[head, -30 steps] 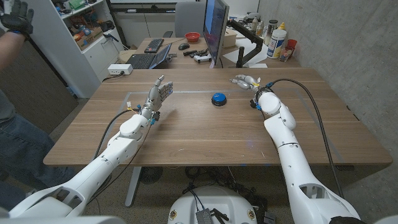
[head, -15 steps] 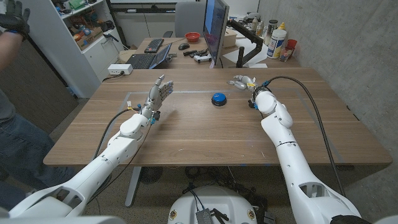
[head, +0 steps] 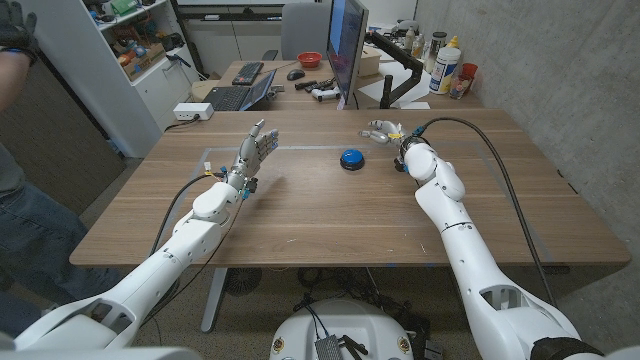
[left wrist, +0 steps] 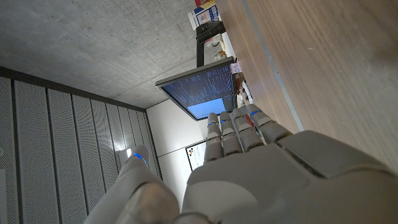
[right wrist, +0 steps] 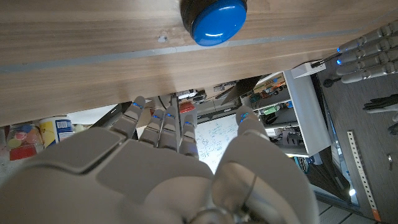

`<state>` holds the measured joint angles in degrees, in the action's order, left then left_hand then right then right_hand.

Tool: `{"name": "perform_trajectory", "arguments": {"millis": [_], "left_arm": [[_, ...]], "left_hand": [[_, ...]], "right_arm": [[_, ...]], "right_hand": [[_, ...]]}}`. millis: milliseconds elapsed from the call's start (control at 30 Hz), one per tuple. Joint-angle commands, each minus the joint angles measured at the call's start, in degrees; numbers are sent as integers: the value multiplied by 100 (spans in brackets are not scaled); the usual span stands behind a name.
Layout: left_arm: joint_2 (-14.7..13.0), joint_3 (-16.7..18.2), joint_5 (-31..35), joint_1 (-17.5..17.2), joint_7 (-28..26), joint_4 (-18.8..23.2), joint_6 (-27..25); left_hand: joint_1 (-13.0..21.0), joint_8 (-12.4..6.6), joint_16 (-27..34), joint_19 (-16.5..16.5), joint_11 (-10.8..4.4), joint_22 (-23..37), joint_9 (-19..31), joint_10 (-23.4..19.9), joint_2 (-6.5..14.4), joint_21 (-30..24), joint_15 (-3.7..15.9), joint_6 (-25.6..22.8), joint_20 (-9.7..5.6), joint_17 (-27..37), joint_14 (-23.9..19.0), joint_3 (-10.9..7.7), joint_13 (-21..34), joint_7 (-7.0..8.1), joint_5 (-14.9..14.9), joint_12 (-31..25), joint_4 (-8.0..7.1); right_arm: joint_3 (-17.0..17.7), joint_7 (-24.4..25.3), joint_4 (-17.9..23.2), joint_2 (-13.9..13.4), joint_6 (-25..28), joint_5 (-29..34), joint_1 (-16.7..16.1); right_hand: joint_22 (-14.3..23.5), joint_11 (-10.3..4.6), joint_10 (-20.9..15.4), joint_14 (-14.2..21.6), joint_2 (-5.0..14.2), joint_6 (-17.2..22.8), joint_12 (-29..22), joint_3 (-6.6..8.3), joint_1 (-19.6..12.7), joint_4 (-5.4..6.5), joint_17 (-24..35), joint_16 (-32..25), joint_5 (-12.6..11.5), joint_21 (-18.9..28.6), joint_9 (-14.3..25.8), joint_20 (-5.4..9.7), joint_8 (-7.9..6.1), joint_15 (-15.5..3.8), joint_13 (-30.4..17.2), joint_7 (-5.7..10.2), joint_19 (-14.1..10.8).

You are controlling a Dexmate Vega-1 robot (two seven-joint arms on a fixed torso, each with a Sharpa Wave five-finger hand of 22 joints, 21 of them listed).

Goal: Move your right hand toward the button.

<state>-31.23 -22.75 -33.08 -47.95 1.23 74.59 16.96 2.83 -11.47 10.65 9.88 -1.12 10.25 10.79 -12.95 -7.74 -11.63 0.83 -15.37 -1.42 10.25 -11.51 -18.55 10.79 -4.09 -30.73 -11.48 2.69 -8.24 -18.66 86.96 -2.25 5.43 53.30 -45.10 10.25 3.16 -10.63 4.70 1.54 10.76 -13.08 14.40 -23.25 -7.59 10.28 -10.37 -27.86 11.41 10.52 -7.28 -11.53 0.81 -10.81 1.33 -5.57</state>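
Note:
A round blue button (head: 351, 158) on a black base sits on the wooden table (head: 330, 215), a little past its middle; the right wrist view shows the button (right wrist: 217, 18) beyond my fingers. My right hand (head: 384, 130) hovers a short way to the button's right and slightly behind it, fingers stretched out toward the left, holding nothing. In the right wrist view that hand (right wrist: 168, 168) shows its palm with straight fingers. My left hand (head: 256, 151) stands upright over the table's left part, fingers apart and empty, also seen as the left hand (left wrist: 249, 168) from its wrist.
Behind the table stand a monitor (head: 347, 45) on an arm, bottles (head: 447, 65), a laptop (head: 238, 95) and a power strip (head: 192, 112). A person (head: 20, 150) stands at the picture's left edge. A black cable (head: 510, 190) runs along my right arm.
My right hand has drifted left toward the button, closing part of the gap. My left hand has stayed where it was. The person's raised gloved hand has moved off to the left.

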Motion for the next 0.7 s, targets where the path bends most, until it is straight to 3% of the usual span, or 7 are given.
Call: {"name": "perform_trajectory", "arguments": {"millis": [33,267,700], "left_arm": [[4,-7,12,18,6,-35,-11],[-1,-8,24,15,-10,-30,-16],[-42,-4,40,-37,-45,65,-53]], "left_hand": [[43,-43,23,-12,-3,32,13,-57,0,7,27,-52,23,16,-19,21,10,26,-38,-8,-10],[45,-44,24,-15,9,33,13,-62,3,7,31,-63,27,16,-20,31,10,23,-44,-9,-8],[49,-43,24,-16,-7,33,13,-73,12,5,25,-74,35,17,-17,47,10,16,-53,-12,-5]], "right_arm": [[-263,-148,-228,-95,-123,168,219],[-352,-192,-316,-101,-164,199,282],[-573,-243,-483,-103,-106,428,445]], "right_hand": [[13,-73,-16,-27,-69,27,1,-40,-26,-13,7,-2,-41,-23,21,-158,-1,57,-8,53,28],[14,-136,-1,-60,-102,25,9,-61,-17,-11,10,3,-57,-23,21,-315,7,200,-11,82,41],[14,-149,18,-116,-148,8,18,-86,-12,-12,11,11,-81,-42,22,-453,19,434,-14,118,111]]}}
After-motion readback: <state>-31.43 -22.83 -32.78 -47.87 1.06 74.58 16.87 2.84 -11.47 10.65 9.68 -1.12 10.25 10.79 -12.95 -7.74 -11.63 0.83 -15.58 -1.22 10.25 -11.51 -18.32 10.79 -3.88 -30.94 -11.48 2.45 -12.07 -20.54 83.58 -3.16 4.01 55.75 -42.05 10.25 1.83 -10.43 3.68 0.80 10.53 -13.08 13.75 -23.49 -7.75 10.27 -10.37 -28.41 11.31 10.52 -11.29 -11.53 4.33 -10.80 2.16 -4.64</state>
